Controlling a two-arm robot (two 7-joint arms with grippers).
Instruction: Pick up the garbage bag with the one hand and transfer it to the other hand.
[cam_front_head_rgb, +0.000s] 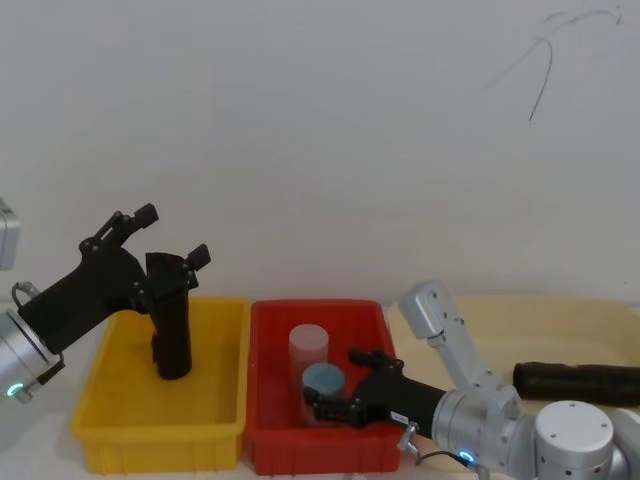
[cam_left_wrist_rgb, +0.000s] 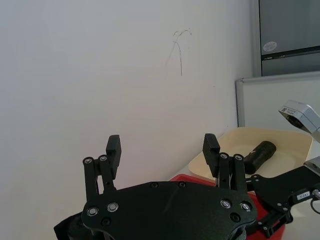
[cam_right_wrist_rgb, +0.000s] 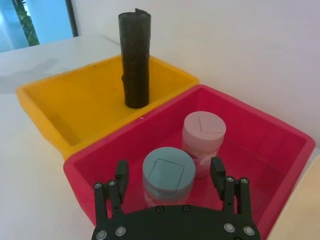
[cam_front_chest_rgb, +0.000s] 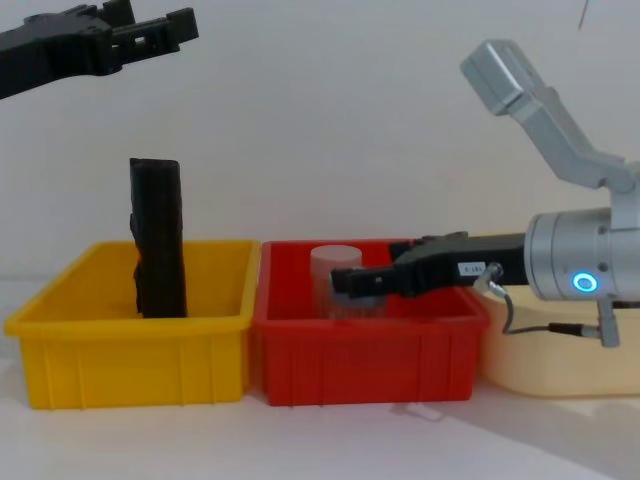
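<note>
1. Judged as the opening step: pickup not yet made, handover still to come. Next move calls for lowering the left tool around the upright roll, closing on its upper part, lifting it free of the bin, then meeting the right tool in the air between them.
2. Yellow plastic bin (cam_front_head_rgb: 110, 400) on the white tabletop (cam_front_chest_rgb: 520, 445), holding the tall black roll of garbage bags (cam_front_head_rgb: 171, 318), upright near the back wall and rising well above the rim.
3. Red plastic bin (cam_front_head_rgb: 275, 450) just beside it, holding two capped jars: a pink-lidded one (cam_right_wrist_rgb: 203, 135) behind, a blue-lidded one (cam_right_wrist_rgb: 168, 175) in front.
4. Cream shallow tray (cam_front_head_rgb: 600, 325) farther right, with a second black roll (cam_front_head_rgb: 578, 382) lying flat.
5. Left tool (cam_front_chest_rgb: 150, 28), black and long-fingered, raised above and left of the yellow bin, fingers spread, gripping nothing, apart from the roll in the chest view.
6. Right tool (cam_right_wrist_rgb: 168, 175), black with a small white sticker, low over the red bin at the jars, fingers spread, gripping nothing.
</note>
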